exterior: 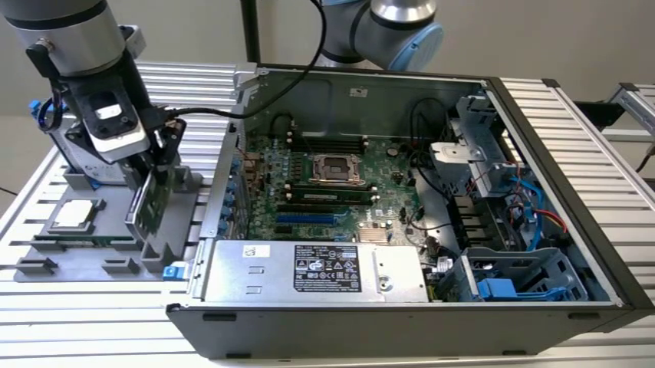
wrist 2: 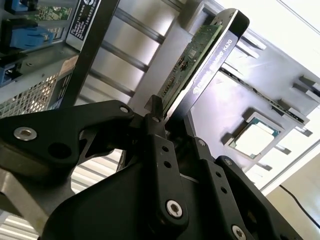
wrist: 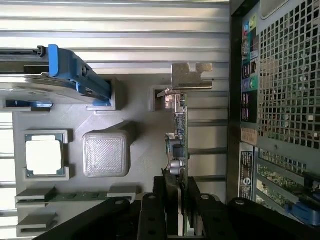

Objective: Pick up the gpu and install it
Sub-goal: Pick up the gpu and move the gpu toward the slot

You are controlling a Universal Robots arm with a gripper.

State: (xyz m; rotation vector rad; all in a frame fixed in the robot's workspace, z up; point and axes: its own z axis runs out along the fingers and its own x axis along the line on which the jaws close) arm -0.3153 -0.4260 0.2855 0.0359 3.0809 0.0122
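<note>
A ribbed metal counter [exterior: 103, 322] carries an open computer case [exterior: 389, 330] lying on its side. Its green circuit board [exterior: 327, 184] faces up, with a silver power supply box [exterior: 307, 272] along the near wall. Toward the exterior view's left, just beside the case, a grey plastic tray [exterior: 113, 207] sits on the counter with moulded pockets for parts.

The robot arm [exterior: 82, 38] comes down over this tray, its last section close to vertical and its black gripper [exterior: 153, 165] pointing straight down.

The gpu [exterior: 150, 201] stands on its long edge at an upright holder on the side of the tray nearest the case. The fingers [wrist: 159, 200] are pressed together on the card's upper edge, pinching it from both faces, as both wrist views show. The second wrist view shows the gpu [wrist 2: 195, 60] reaching away from the gripper [wrist 2: 157, 112], green board on one face and black cover on the other. The first wrist view looks down along the gpu [wrist: 179, 130] to its silver end bracket at the far end. I cannot tell whether the card is seated in the holder or raised off it.

Elsewhere in the tray lie a hard drive in a blue frame [wrist: 75, 80], a square processor chip [exterior: 77, 215] and a narrow green memory stick [wrist: 80, 196], all apart from the gripper.
</note>
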